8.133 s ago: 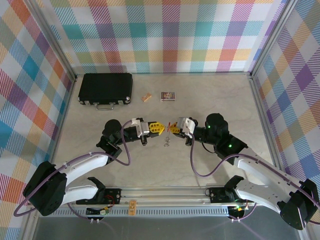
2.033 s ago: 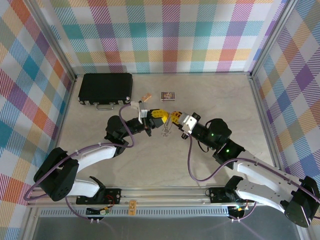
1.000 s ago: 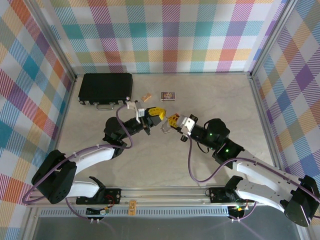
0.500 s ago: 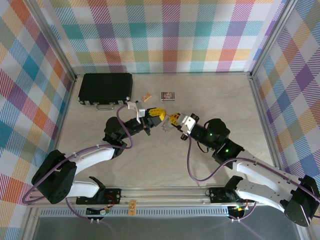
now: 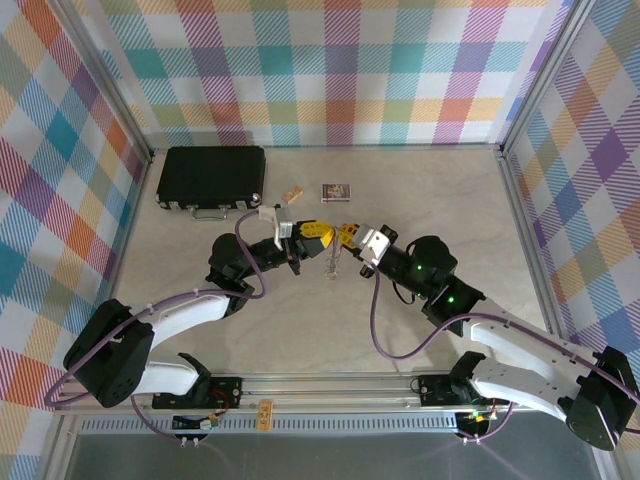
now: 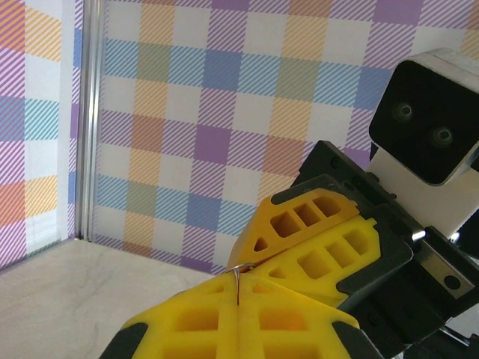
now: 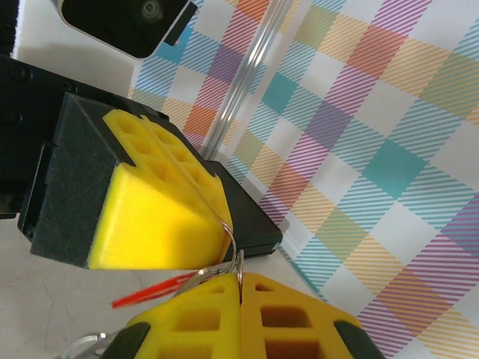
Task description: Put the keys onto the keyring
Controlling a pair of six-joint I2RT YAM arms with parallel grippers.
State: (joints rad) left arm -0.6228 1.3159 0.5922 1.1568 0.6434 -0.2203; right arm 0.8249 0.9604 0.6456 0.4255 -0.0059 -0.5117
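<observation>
Left pincer (image 5: 324, 237) and right pincer (image 5: 345, 235) are both pressed shut, tip to tip, on the thin keyring (image 7: 233, 247) wire spanning between them; risk is any off-line pull by either arm bending the wire or slipping it free of the pads.

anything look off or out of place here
Nothing stands out. The black case, tan block and card lie flat by the far wall; the left end effector and right end effector pinch the keyring mid-air.
</observation>
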